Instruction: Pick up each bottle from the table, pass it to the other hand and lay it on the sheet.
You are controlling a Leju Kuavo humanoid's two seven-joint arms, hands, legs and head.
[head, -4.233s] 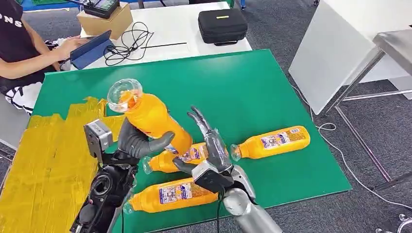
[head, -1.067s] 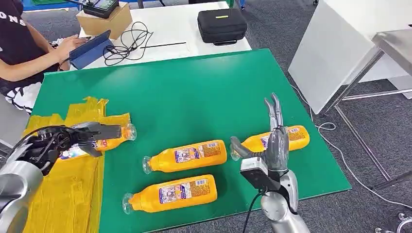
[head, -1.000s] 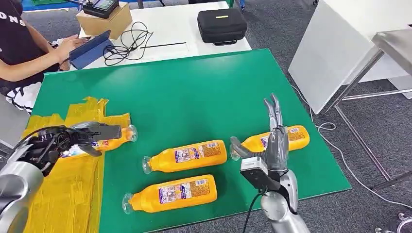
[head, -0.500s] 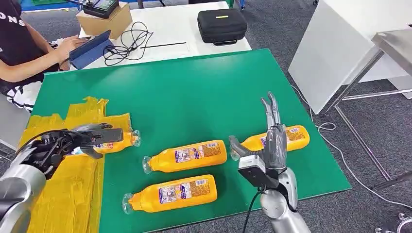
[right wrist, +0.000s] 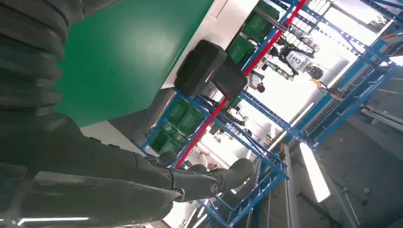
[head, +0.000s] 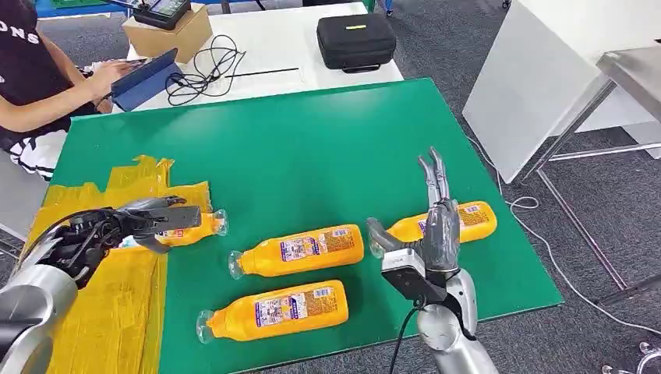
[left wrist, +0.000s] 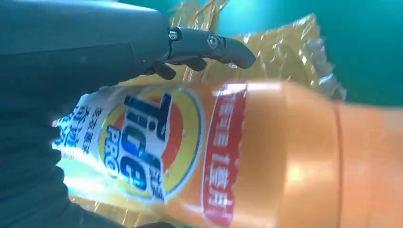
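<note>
My left hand (head: 117,228) holds an orange bottle (head: 195,227) lying low at the inner edge of the yellow sheet (head: 93,312), its cap end over the green table (head: 312,140). In the left wrist view the labelled bottle (left wrist: 266,156) sits in the palm with fingers (left wrist: 209,42) reaching over it. Two more orange bottles, one in the middle (head: 300,251) and one near the front (head: 273,312), lie on the green. My right hand (head: 436,234) is raised and open, fingers up, in front of a fourth bottle (head: 471,216).
A person (head: 31,70) sits at the far left with a blue tablet (head: 144,78). On the white table behind are a cardboard box (head: 167,31), cables (head: 206,66) and a black case (head: 357,39). A white panel (head: 538,78) stands right.
My left hand has carried the bottle from high over the table down to the sheet's edge, then shifted it slightly right and lower. The right hand moved right and stays raised.
</note>
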